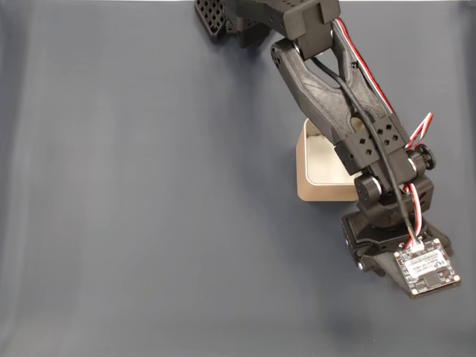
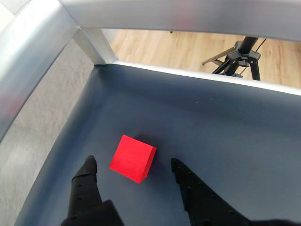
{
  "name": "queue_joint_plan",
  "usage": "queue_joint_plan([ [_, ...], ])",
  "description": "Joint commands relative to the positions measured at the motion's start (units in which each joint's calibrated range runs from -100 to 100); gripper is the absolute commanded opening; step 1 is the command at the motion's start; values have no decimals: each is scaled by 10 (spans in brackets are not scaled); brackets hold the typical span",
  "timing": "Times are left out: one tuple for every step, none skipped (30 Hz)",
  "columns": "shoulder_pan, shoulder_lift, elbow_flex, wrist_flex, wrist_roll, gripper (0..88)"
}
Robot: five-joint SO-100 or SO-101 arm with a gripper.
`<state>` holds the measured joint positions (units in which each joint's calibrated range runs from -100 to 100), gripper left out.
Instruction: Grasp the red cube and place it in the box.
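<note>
Red cube (image 2: 133, 158) between open end effector (image 2: 133, 161) fingers, seemingly untouched.

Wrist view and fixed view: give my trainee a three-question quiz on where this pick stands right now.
1. True or false: in the wrist view the red cube is clamped by the gripper.
2. In the wrist view the cube sits: A) between the open fingers, B) outside the left finger, C) in the box.
3. In the fixed view, what partly covers the box?

Key:
1. False; gaps show on both sides and the cube rests on the dark blue mat.
2. A.
3. The arm.
</note>
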<state>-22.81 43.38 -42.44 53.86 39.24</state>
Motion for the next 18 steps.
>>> queue_joint_plan([
  [-4,-5,-34,-1,11,390],
  [-5,-4,-34,-2,13,389],
  [-5,-2,-34,-3,15,389],
  [-6,-2,-34,-5,16,388],
  [-7,0,-34,-7,17,388],
  [-7,1,-35,-10,18,388],
  [-8,4,-36,-10,19,388],
  [-9,6,-39,-11,20,387],
  [-9,8,-42,-12,20,387],
  [-9,11,-44,-12,21,386],
  [-10,14,-47,-12,21,386],
  [-11,16,-50,-12,21,386],
  [-12,18,-52,-12,21,386],
  [-12,21,-55,-12,21,386],
  [-12,23,-58,-12,21,385],
  [-13,24,-61,-12,21,384],
  [-13,26,-63,-14,22,384],
  [-13,28,-64,-15,22,382],
])
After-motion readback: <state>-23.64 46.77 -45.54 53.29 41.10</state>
